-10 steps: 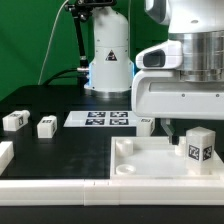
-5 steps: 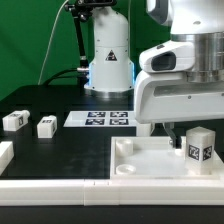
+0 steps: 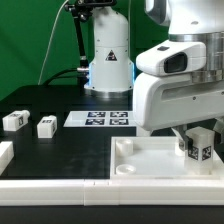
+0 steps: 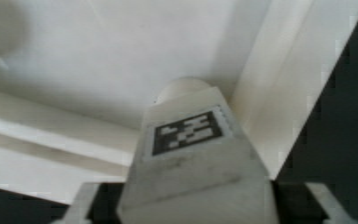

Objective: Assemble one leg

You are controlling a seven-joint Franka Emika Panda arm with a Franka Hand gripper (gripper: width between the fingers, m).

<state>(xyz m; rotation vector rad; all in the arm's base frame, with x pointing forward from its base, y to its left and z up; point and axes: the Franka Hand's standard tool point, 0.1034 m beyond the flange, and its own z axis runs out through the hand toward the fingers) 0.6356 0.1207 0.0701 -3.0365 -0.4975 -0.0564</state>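
My gripper (image 3: 198, 128) is closing on a white leg (image 3: 198, 146) with a black-and-white tag on its face. The leg is upright in the near right corner of the large white tray-like piece (image 3: 150, 160). In the wrist view the leg (image 4: 194, 150) runs out from between my dark fingers (image 4: 105, 205) toward the tray's raised rim (image 4: 265, 70). Whether the leg's lower end touches the tray floor is hidden. Two more legs (image 3: 13, 121) (image 3: 46, 126) lie on the black table at the exterior view's left.
The marker board (image 3: 100, 119) lies flat behind the tray, in front of the arm's white base (image 3: 108, 60). A white part (image 3: 4, 153) sits at the left edge. Another small white block (image 3: 146, 124) shows beside my arm. A long white rim runs along the table front.
My gripper has turned in place.
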